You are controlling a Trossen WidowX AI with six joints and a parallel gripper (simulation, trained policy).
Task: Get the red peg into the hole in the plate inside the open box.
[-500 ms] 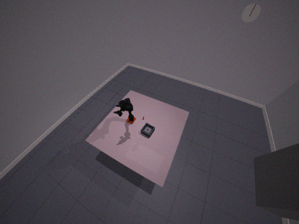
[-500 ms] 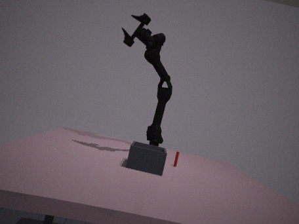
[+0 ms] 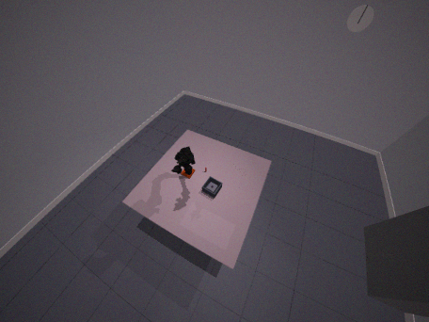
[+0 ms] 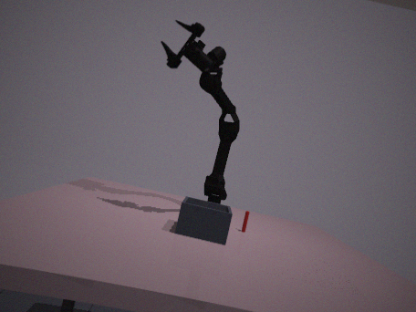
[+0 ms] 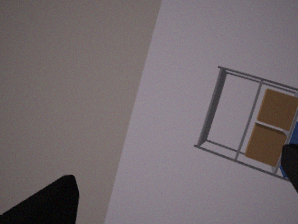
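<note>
Grey walls and a dark tiled floor [image 3: 301, 188] are seen around a pink tabletop [image 3: 240, 165] [image 4: 137, 255]. Part of one finger is cut off at each side of the wrist view. The claw [image 3: 176, 169] [image 4: 169, 31] is spread wide, with nothing held. Well below it, the red peg [image 3: 205, 169] [image 4: 245, 222] is stood upright on the tabletop, near the open box [image 3: 218, 188] [image 4: 203, 222], whose bottom plate [image 3: 212, 186] is hidden in the exterior view.

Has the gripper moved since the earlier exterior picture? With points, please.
Yes, slightly: the gripper [image 3: 176, 169] [image 4: 169, 32] [image 5: 183, 171] is now further left in the exterior view, judged against the box [image 3: 210, 194] [image 4: 203, 222] below.
</note>
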